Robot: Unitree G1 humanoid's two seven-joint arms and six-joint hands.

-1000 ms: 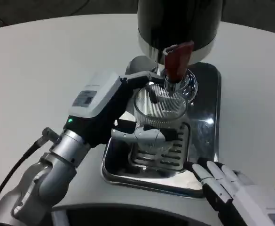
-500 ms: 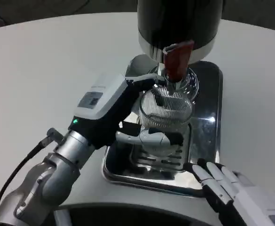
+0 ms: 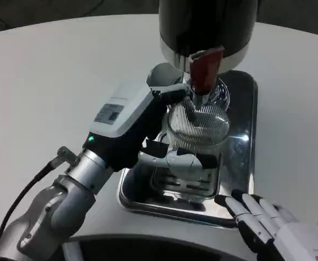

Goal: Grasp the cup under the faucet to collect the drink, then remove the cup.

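Left robot hand (image 3: 148,128) grips the ribbed clear cup (image 3: 197,128), fingers wrapped round its wall. Over the last second it has carried the cup slightly right, so the rim now sits directly under the faucet (image 3: 205,70) with its red lever, above the steel drip tray (image 3: 240,179). Judgement: positioning done, filling comes next. Right robot hand (image 3: 262,223) rests at the tray's near edge, fingers apart, empty. Label on the left hand's back is too small to read.
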